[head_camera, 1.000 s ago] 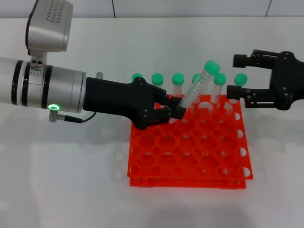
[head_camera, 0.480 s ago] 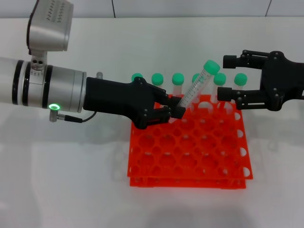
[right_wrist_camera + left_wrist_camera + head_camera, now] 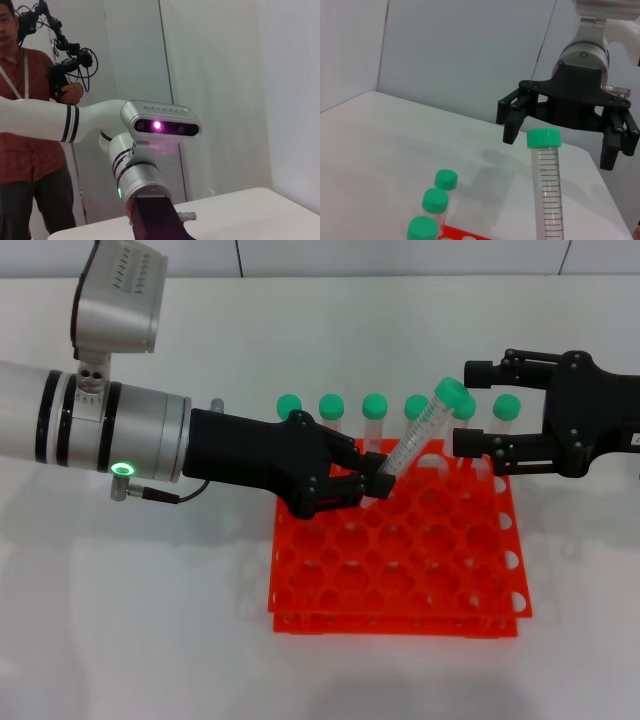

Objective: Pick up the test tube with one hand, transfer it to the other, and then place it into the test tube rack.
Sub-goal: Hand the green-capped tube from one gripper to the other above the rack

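Note:
My left gripper (image 3: 368, 478), on the silver arm with the green ring, is shut on the lower end of the test tube (image 3: 417, 436). The tube is clear with a green cap and tilts up to the right above the orange test tube rack (image 3: 395, 585). My right gripper (image 3: 470, 406) is open, its two fingers on either side of the tube's green cap, close to it. In the left wrist view the tube (image 3: 547, 192) stands in front of the open right gripper (image 3: 565, 137). The right wrist view shows my left arm (image 3: 145, 182).
Several other green-capped tubes (image 3: 374, 418) stand in the rack's back row, right behind the held tube. The rack sits on a white table (image 3: 150, 620). A person (image 3: 30, 150) stands behind the left arm in the right wrist view.
My right gripper has moved left until its open fingers flank the tube's cap. My left arm has shifted slightly right and lower with the tube.

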Available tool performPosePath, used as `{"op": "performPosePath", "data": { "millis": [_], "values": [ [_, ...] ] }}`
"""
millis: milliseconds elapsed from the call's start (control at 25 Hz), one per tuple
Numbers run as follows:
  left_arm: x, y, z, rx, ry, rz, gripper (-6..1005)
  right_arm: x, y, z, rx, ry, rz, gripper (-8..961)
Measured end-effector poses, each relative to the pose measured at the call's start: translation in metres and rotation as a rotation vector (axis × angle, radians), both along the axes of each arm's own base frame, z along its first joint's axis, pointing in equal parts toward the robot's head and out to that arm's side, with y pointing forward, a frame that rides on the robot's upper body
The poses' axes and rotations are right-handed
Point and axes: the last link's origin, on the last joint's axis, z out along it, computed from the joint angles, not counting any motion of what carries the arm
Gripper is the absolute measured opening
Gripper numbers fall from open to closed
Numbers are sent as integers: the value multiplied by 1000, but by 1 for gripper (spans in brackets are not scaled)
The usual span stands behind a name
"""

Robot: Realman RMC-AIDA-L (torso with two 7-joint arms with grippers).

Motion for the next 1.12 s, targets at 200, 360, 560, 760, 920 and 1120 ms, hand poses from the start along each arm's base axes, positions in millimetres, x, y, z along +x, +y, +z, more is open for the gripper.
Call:
{"op": "performPosePath", "data": {
  "millis": [200,360,560,760,920,1120],
  "values": [
    [1,-1,-1,-7,5,-6,185,0,1,-2,-5,4,-3,793],
    [2,-2,-4,-19,15,-18,185,-2,2,-5,-5,2,-5,793],
    [2,-2,-4,-19,14,-20,186,-5,4,-9,-7,-4,-2,791],
    [3,-2,-3,-17,13,-19,186,-4,4,-7,-1,1,-4,782],
    [3,-1,-3,-16,14,-20,186,-3,4,-5,5,2,-8,716],
    [4,-1,-2,-17,13,-23,186,-2,5,-5,9,3,-16,620]
  ]
}}
